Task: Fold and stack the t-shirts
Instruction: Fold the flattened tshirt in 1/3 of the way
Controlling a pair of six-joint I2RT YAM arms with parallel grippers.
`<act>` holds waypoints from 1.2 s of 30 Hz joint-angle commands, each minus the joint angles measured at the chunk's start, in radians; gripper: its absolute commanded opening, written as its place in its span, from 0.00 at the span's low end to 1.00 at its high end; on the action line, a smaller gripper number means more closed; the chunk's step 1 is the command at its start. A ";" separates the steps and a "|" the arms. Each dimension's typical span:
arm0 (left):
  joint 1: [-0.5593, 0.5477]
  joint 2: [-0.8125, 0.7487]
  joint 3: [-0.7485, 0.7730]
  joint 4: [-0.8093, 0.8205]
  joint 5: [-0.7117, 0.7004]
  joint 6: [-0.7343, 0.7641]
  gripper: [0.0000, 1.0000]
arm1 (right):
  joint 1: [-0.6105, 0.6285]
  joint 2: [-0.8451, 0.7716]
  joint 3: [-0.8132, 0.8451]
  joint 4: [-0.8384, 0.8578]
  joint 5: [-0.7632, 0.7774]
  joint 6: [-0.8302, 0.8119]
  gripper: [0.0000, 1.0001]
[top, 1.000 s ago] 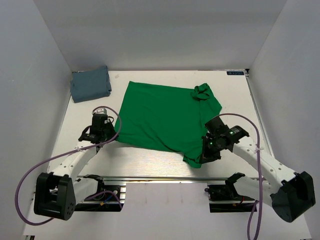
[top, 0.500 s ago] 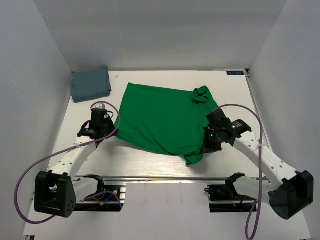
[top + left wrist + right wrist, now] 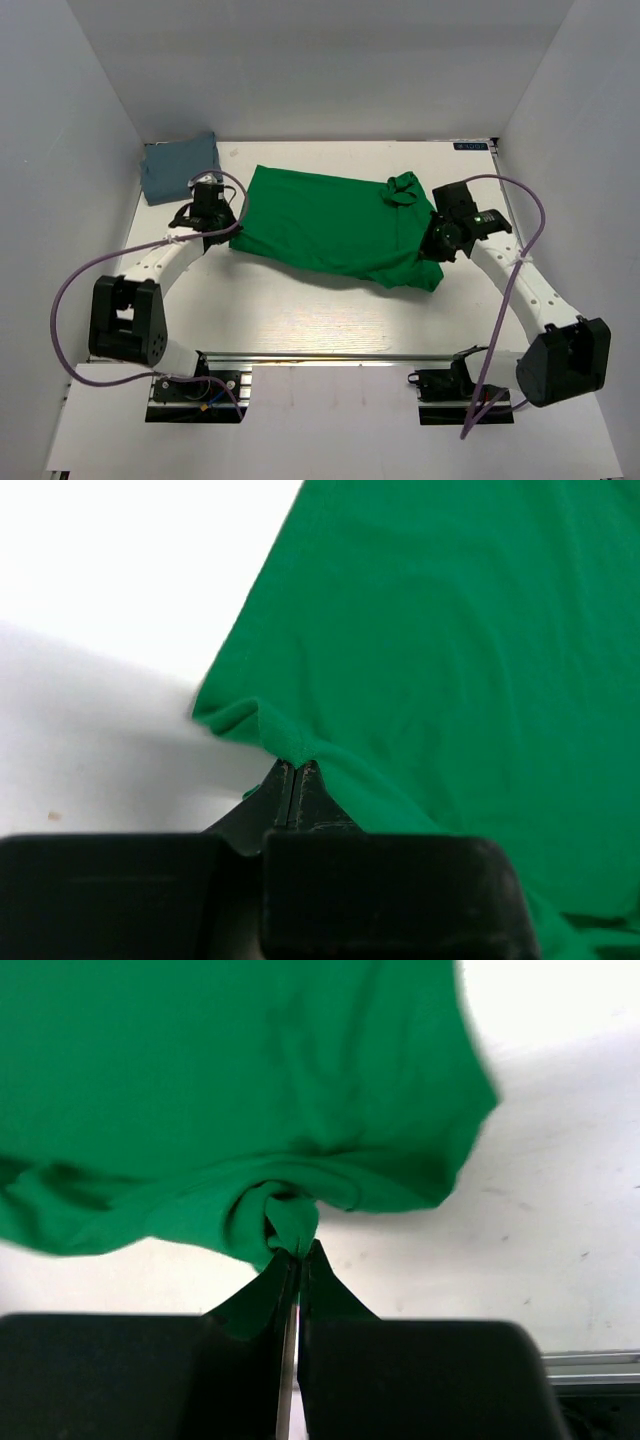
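The bright green t-shirt (image 3: 335, 225) lies across the middle of the table, its near part lifted and doubled toward the back. My left gripper (image 3: 226, 228) is shut on its left hem corner; in the left wrist view the cloth (image 3: 440, 650) is pinched at the fingertips (image 3: 297, 767). My right gripper (image 3: 432, 250) is shut on the near edge close to the shirt's right end; the right wrist view shows bunched green cloth (image 3: 250, 1090) in the fingertips (image 3: 297, 1250). The slate grey-blue t-shirt (image 3: 177, 168) lies folded at the back left corner.
White walls enclose the table (image 3: 300, 310) on the left, back and right. A bunched sleeve (image 3: 403, 187) sits on the green shirt's right back edge. A metal rail (image 3: 330, 357) runs along the near edge.
Both grippers have moved toward the back of the table, carrying the green shirt's near edge with them. The shirt now looks narrower front to back.
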 commanded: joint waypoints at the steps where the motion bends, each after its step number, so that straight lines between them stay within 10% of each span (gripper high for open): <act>1: 0.007 0.044 0.090 0.003 -0.041 -0.012 0.00 | -0.064 0.039 0.033 0.043 0.059 -0.016 0.00; 28: 0.026 0.515 0.540 -0.029 -0.077 -0.020 0.04 | -0.297 0.440 0.248 0.251 -0.116 -0.254 0.00; 31: 0.047 0.611 0.655 -0.076 -0.036 -0.057 0.58 | -0.316 0.551 0.350 0.289 -0.160 -0.277 0.00; 33: 0.059 0.651 0.715 -0.110 -0.004 -0.078 0.91 | -0.324 0.648 0.407 0.289 -0.212 -0.273 0.29; 36: 0.070 0.674 0.794 -0.125 0.022 -0.078 1.00 | -0.356 0.696 0.518 0.275 -0.318 -0.273 0.69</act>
